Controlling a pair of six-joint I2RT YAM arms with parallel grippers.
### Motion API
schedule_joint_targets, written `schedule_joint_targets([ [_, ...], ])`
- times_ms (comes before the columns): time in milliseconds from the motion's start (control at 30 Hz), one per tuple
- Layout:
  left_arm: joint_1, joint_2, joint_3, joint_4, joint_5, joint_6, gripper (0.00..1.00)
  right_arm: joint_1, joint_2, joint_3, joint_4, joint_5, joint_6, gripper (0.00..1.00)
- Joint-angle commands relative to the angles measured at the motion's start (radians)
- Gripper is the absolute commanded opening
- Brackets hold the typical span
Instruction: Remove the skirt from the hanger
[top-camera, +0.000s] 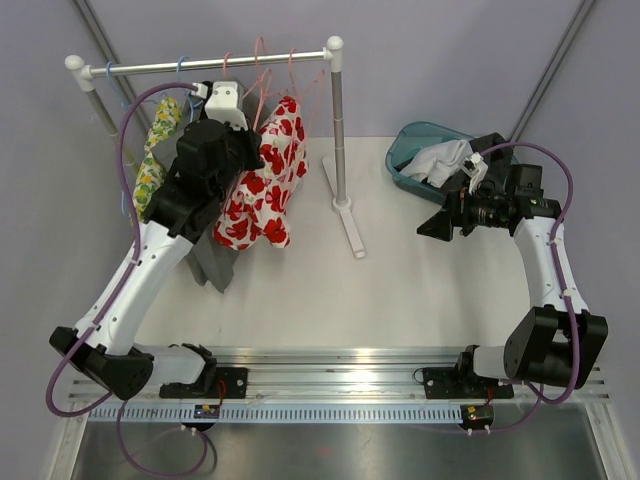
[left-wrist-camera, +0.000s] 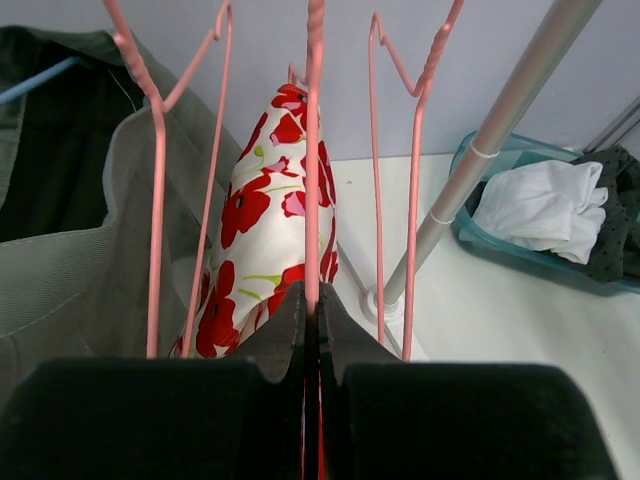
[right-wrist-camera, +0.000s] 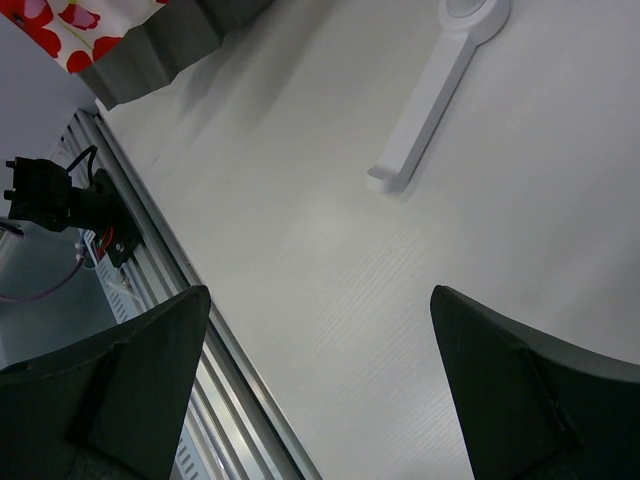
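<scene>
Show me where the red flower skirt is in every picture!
Top view: the skirt hangs from the rail, upper left.
Left wrist: middle, behind the pink hanger that the left hand pinches.
Right wrist: only the skirt's corner, top left.
Shared landmark: the rack's white foot.

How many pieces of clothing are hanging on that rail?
3. A yellow-patterned one hangs at the rail's left end, a grey one droops below the left arm, and the red-flowered skirt hangs right of it. The arm may hide more.

Bright, even overhead light, soft shadows; wrist views blur the near black fingers (left-wrist-camera: 150, 420).
</scene>
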Motion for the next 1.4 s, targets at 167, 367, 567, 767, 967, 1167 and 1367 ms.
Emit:
schedule_joint_targets([
  [167,0.003,-0.077,0.017,0.133,0.035,0.015,0.00,-0.014,-0.009,0.003,0.000,-0.022,-0.027,1.00],
  [367,0.001,-0.118,-0.013,0.141,0.047,0.018,0.00,-0.015,-0.003,0.006,-0.012,-0.027,-0.036,1.00],
  [567,0.001,-0.181,-0.061,0.138,0.059,0.006,0.00,-0.015,-0.001,0.006,-0.014,-0.031,-0.039,1.00],
  [767,0.001,-0.276,-0.162,0.119,0.099,-0.032,0.00,-0.017,-0.001,0.005,-0.034,-0.054,-0.070,1.00],
  [967,0.003,-0.437,-0.352,0.118,0.242,-0.110,0.00,-0.002,-0.038,-0.006,-0.130,-0.163,-0.255,0.99],
  [1167,-0.001,-0.615,-0.565,0.176,0.319,-0.296,0.00,0.320,-0.099,-0.054,-0.121,0.008,-0.351,0.99],
  [1367,-0.008,-0.693,-0.667,0.228,0.290,-0.472,0.00,0.738,-0.064,0.043,0.052,0.188,-0.143,0.99],
])
